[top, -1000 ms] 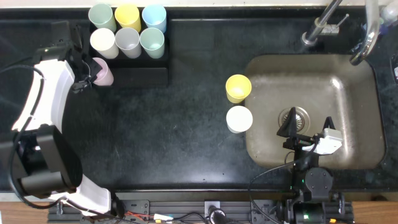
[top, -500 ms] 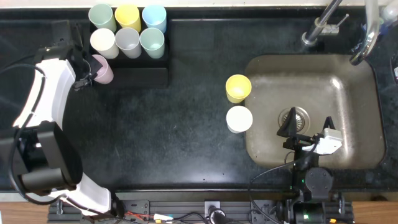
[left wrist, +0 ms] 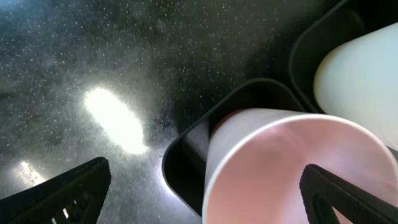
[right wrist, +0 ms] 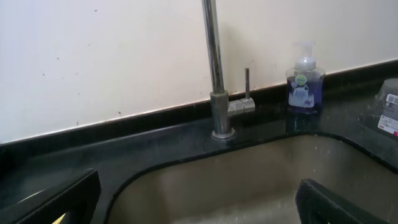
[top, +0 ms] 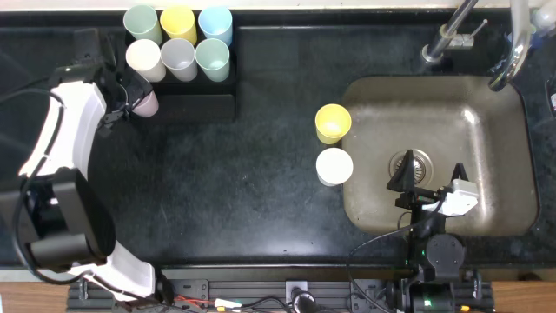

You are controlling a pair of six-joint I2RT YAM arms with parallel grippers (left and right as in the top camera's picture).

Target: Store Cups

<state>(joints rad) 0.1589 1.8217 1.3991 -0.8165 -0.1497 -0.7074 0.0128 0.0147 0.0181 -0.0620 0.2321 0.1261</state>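
At the lower right of the top view, the right tool point(top: 428, 174) hangs over the sink point(top: 486, 113), fingers spread wide with nothing between them; judged parked there to keep clear of the work. Mid-frame, just left of the sink's rim, two loose cups stand upright and close together on the dark surface point(top: 261, 191): a white cup point(top: 334, 166) and, above it in the frame, a yellow cup point(top: 333, 122). Neither is stored yet. Upper left: the left tool point(top: 122, 91) is open around a pink cup point(top: 145, 103), let go at the left end of the black rack point(top: 204, 106). In the left wrist view the cup's mouth faces the camera and its base is in a front pocket point(left wrist: 183, 165). Already seated. At the top of the frame the rack's two back rows are full of upright cups, so only the front row has room. Next move, as judged: draw the open left tool away from the cup. Risk: catching the cup's edge or knocking the adjacent cream cup point(top: 145, 57).
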